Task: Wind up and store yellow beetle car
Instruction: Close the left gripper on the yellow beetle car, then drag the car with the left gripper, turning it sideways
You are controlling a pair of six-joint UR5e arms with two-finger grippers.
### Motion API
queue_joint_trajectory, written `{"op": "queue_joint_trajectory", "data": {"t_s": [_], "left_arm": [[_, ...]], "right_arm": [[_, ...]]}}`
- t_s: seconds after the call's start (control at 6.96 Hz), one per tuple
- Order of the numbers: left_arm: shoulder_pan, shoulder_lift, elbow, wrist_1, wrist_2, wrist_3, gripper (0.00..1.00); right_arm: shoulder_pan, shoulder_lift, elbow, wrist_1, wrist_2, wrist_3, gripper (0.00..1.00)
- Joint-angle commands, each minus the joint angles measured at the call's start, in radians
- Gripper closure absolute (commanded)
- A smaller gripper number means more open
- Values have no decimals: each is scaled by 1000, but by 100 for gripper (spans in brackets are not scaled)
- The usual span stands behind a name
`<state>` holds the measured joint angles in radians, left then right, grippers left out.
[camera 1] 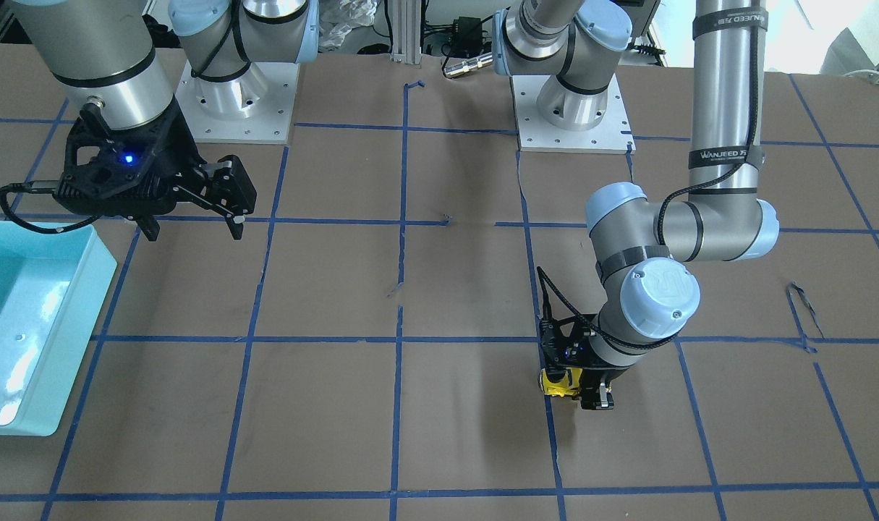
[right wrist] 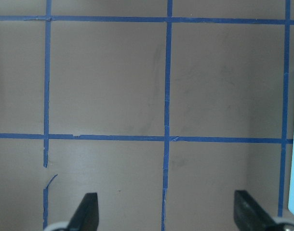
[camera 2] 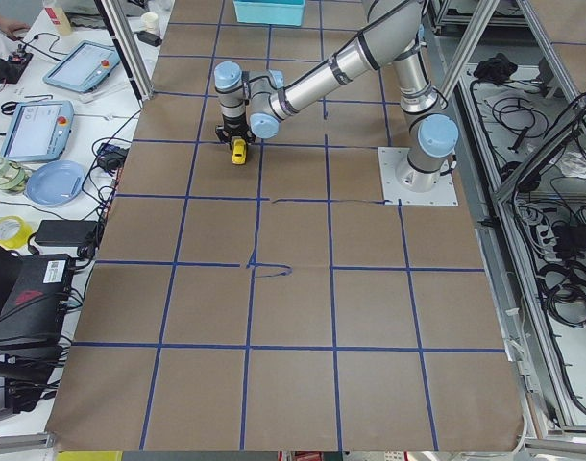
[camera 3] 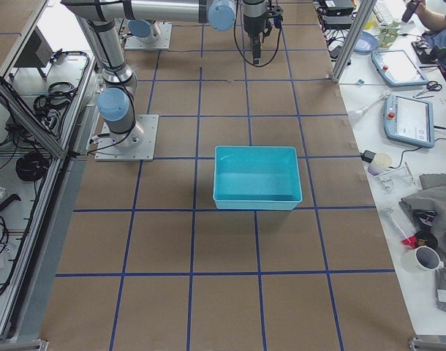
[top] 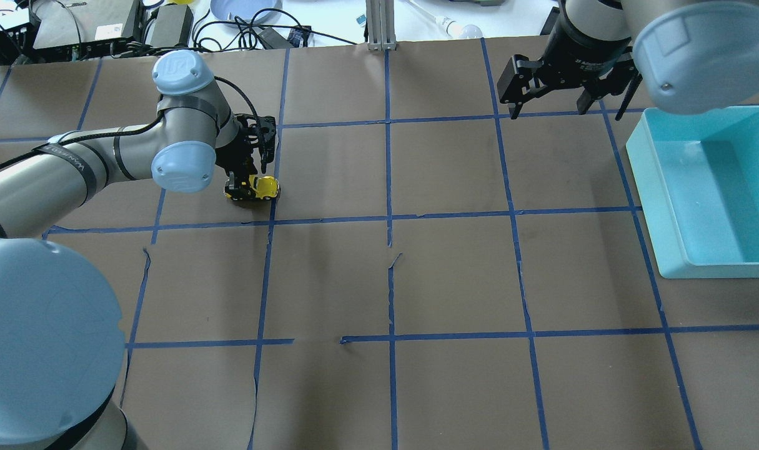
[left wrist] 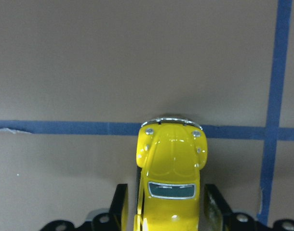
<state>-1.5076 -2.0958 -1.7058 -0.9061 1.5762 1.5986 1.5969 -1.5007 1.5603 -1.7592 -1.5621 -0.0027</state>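
Note:
The yellow beetle car (left wrist: pixel 170 163) stands on the brown table, its nose over a blue tape line. It also shows in the overhead view (top: pixel 263 186) and the front view (camera 1: pixel 557 382). My left gripper (left wrist: pixel 165 192) is low over it, one finger close against each side of the car's rear, closing on it. The wrist hides most of the gripper (top: pixel 249 181) from above. My right gripper (top: pixel 551 112) hangs open and empty above the table at the far side, next to the bin; its fingers (right wrist: pixel 86 211) frame bare table.
A light blue bin (top: pixel 666 206) sits by the right arm and looks empty (camera 3: pixel 256 201). The table carries a grid of blue tape lines (top: pixel 388 219). Both arm bases (camera 1: pixel 573 116) stand on white plates at the robot's edge.

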Motion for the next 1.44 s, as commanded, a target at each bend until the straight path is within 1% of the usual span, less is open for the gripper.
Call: {"op": "queue_joint_trajectory", "data": {"t_s": [0.0, 0.29, 0.57, 1.01, 1.15, 1.29], "left_arm": [[20, 0, 0, -2, 5, 12, 78], [24, 3, -5, -1, 5, 14, 94], [67, 22, -21, -2, 5, 20, 95], [130, 23, -37, 1, 4, 95, 95], [135, 25, -60, 21, -1, 102, 95], [138, 23, -80, 74, 2, 107, 95]], "right_arm": [[0, -3, 1, 1, -1, 1, 0], [0, -3, 0, 1, -1, 1, 0], [0, -3, 0, 1, -1, 1, 0], [0, -3, 1, 3, -1, 1, 0], [0, -3, 1, 3, -1, 1, 0], [0, -3, 1, 3, -1, 1, 0]]}}
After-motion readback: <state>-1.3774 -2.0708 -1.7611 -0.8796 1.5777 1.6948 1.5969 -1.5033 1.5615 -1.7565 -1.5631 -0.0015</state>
